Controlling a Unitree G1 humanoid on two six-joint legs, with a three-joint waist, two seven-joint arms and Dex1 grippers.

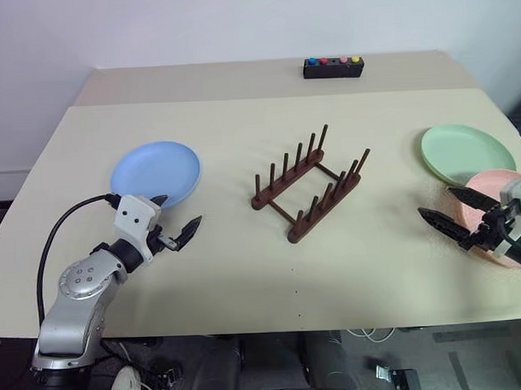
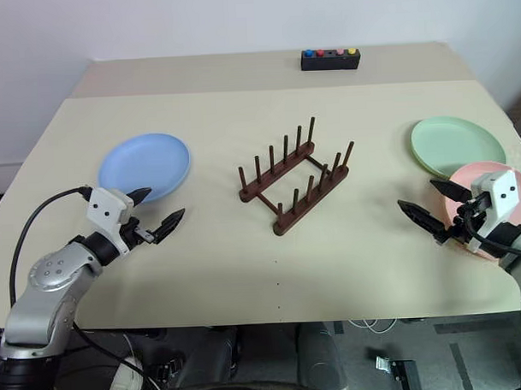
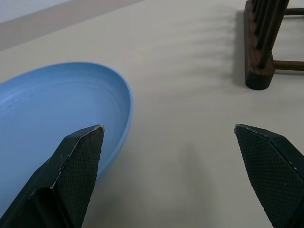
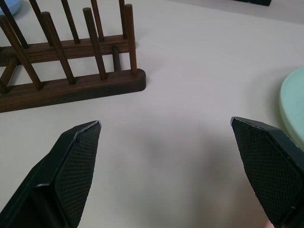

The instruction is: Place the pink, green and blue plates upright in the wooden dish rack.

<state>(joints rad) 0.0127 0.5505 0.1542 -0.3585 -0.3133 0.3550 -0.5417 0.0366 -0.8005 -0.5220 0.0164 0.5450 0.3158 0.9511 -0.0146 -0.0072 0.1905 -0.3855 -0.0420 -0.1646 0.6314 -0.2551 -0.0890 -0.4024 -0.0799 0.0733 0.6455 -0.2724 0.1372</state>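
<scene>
The wooden dish rack [image 1: 310, 184] stands empty at the middle of the table. A blue plate [image 1: 155, 173] lies flat to its left. My left gripper [image 1: 177, 217] hovers open just in front of that plate's near edge, nothing between its fingers. At the right lie the green plate [image 1: 465, 152] and, nearer, the pink plate [image 1: 500, 197], flat and touching or slightly overlapping. Over the pink plate's left edge my right gripper [image 1: 449, 210] is open and empty, pointing toward the rack. The left wrist view shows the blue plate [image 3: 52, 114] and a rack end [image 3: 263, 42].
A small black box with coloured buttons [image 1: 333, 67] sits at the far edge of the beige table [image 1: 246, 272]. A seam runs across the tabletop behind the rack. The table's front edge lies just below both arms.
</scene>
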